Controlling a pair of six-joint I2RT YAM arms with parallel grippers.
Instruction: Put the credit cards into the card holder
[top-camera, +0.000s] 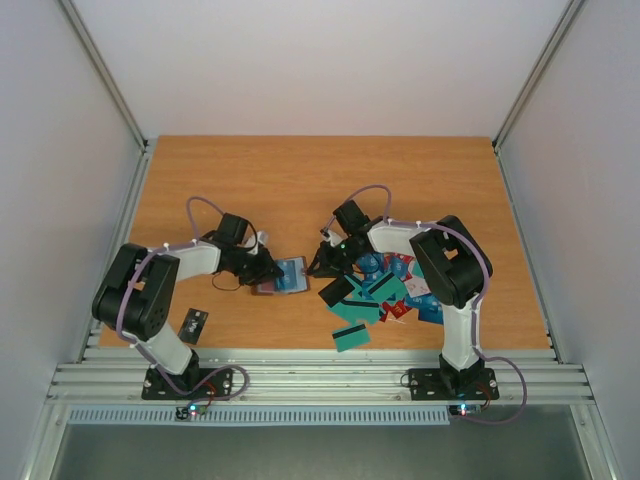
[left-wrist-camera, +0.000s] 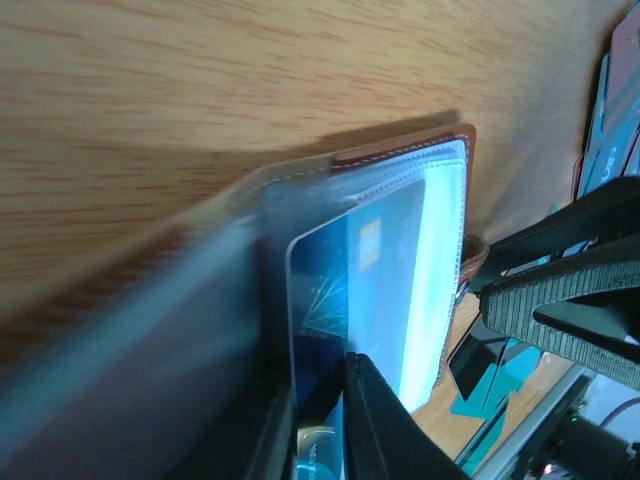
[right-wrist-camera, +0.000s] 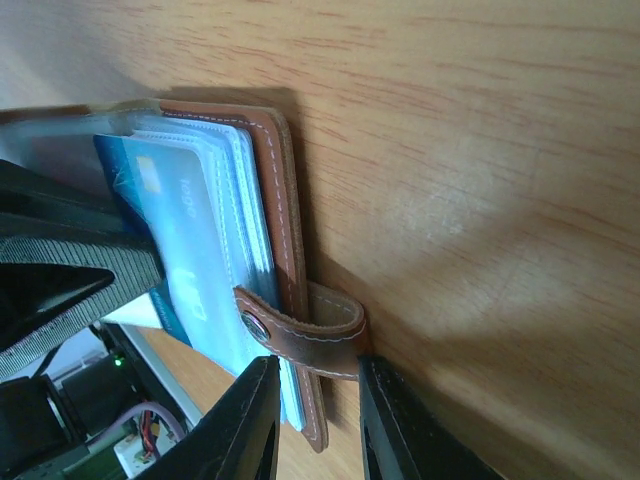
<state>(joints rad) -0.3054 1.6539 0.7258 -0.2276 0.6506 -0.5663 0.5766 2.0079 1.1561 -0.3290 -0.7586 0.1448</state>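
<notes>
The brown card holder (top-camera: 290, 276) lies open on the table between both grippers, its clear sleeves up (left-wrist-camera: 440, 230). A blue credit card (left-wrist-camera: 340, 270) sits partly inside a sleeve. My left gripper (left-wrist-camera: 315, 385) is at that card's near end, jaws a little apart with the card between them. My right gripper (right-wrist-camera: 315, 362) is shut on the holder's snap strap (right-wrist-camera: 300, 335) at the opposite edge of the card holder (right-wrist-camera: 280, 190). More credit cards (top-camera: 385, 290) lie heaped to the right, under the right arm.
A single black card (top-camera: 195, 324) lies near the left arm's base. A teal card (top-camera: 350, 336) sits at the front of the heap, close to the table's near edge. Metal rails run along the near edge (top-camera: 320, 380).
</notes>
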